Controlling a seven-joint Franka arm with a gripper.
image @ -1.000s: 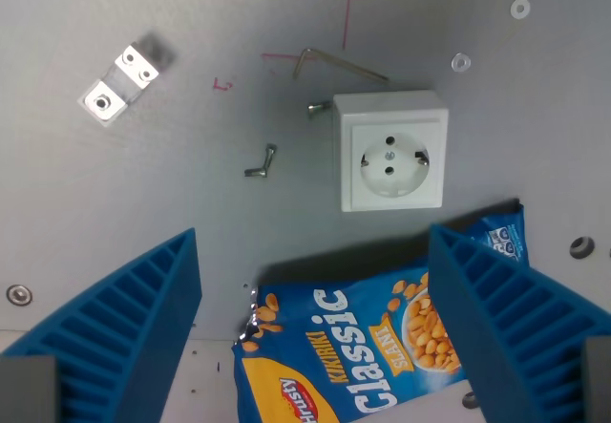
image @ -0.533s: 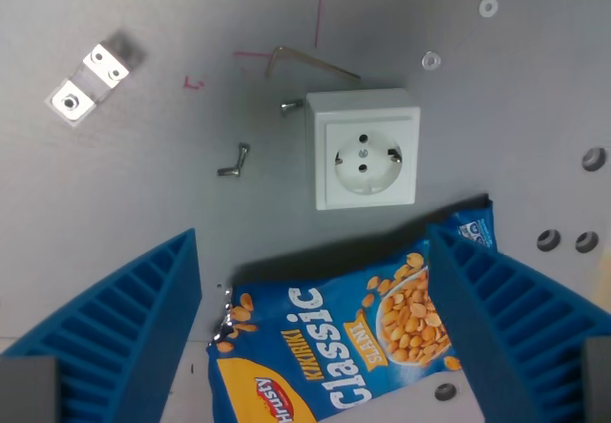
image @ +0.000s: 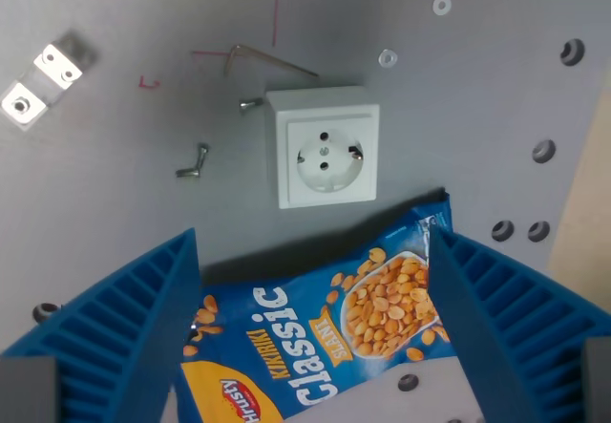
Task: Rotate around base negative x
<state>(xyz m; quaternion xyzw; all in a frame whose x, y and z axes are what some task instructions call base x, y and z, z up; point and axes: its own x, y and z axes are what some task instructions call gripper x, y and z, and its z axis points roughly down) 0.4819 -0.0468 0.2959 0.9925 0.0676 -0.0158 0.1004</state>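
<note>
Two blue fingers of the gripper [image: 310,347] stand wide, empty, above the peanut bag [image: 315,332]; socket [image: 325,156] mid-surface [image: 115,222], since the task only rotates.

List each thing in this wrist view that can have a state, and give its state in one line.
gripper: open, holding nothing.
peanut bag: sealed, lying flat, label up, between the fingers.
wall socket: face up, nothing plugged in.
hex key: lying flat, loose.
metal bracket: lying flat, by the left edge.
wing screw: loose, on its side.
</note>
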